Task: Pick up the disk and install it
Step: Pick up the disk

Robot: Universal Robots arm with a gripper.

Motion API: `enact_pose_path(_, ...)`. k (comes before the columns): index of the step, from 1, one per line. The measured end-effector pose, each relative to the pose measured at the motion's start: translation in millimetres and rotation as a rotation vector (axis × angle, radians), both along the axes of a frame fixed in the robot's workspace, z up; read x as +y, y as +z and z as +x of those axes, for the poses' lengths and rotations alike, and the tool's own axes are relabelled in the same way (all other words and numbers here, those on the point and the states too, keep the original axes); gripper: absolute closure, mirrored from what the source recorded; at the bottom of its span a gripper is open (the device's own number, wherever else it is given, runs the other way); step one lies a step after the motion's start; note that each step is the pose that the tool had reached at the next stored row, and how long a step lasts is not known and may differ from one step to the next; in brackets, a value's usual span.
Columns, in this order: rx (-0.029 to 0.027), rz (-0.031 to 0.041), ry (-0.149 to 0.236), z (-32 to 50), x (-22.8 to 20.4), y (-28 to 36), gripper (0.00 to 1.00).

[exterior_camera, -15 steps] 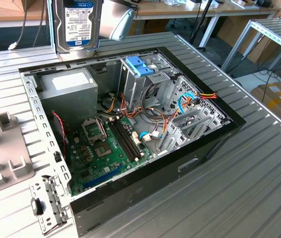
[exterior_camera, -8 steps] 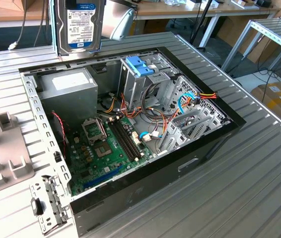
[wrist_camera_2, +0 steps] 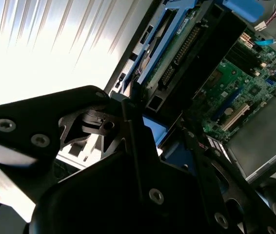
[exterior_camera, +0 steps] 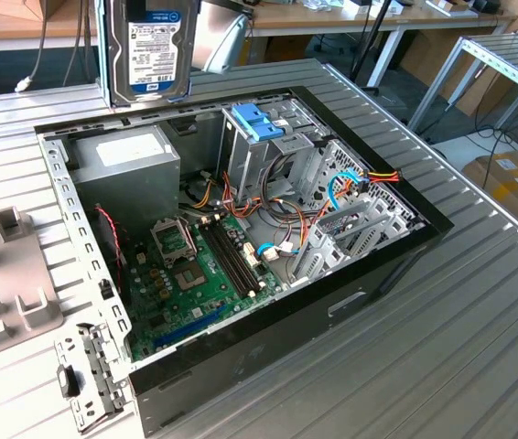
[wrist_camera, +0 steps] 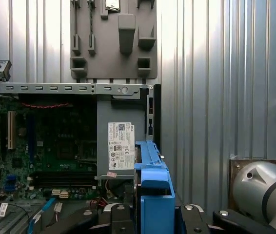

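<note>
disk (exterior_camera: 154, 41) is seen held upright in the air at the top of the exterior view, its white label with the blue band turned to the camera. it hangs above the table (exterior_camera: 479, 347), a grooved metal surface, over the edge of the open computer case (exterior_camera: 396, 265) at the corner where the grey power-supply box (exterior_camera: 126, 169) is housed. no part of the case is touched by it. in the first wrist view the blue plastic end piece (wrist_camera: 152, 190) of the disk is shown clamped in the gripper (wrist_camera: 153, 217); the dark jaws are closed against its two sides with no gap to be seen, and the power-supply box (wrist_camera: 121, 146) with its white sticker lies beneath. in the second wrist view the disk (wrist_camera_2: 174, 53) is seen from its underside, with green circuit board and connector exposed. inside the case the green motherboard (exterior_camera: 195, 274) is laid flat on the floor, and the metal cage (exterior_camera: 257, 123) with the light-blue plastic top is stood beside the power-supply box, apart from the disk and lower. a grey moulded fixture (exterior_camera: 3, 293) is set on the table at the edge on the exterior view's left, and a small metal bracket (exterior_camera: 90, 375) lies just beside the case's corner there.
</note>
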State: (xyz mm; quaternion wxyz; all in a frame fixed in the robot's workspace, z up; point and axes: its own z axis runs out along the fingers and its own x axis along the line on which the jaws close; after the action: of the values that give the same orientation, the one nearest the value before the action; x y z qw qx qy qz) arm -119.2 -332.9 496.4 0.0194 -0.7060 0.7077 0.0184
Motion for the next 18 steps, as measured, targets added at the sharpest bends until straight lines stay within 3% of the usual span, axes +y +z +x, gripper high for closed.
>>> enact_pose_path(2, 0.0000, 0.0000, 0.000, 0.4, -1.7, -0.1, 0.63)
enact_pose_path(3, 0.0000, 0.0000, 0.000, 1.5, -5.6, -0.4, 0.63)
enact_pose_path(4, -0.0001, 0.0001, 0.000, 3.7, -13.6, -1.2, 0.63)
enact_pose_path(6, 0.0000, 0.0001, 0.000, 6.6, -24.1, -2.0, 0.63)
enact_pose_path(18, -0.0001, 0.0001, 0.000, 10.2, -37.4, -3.1, 0.63)
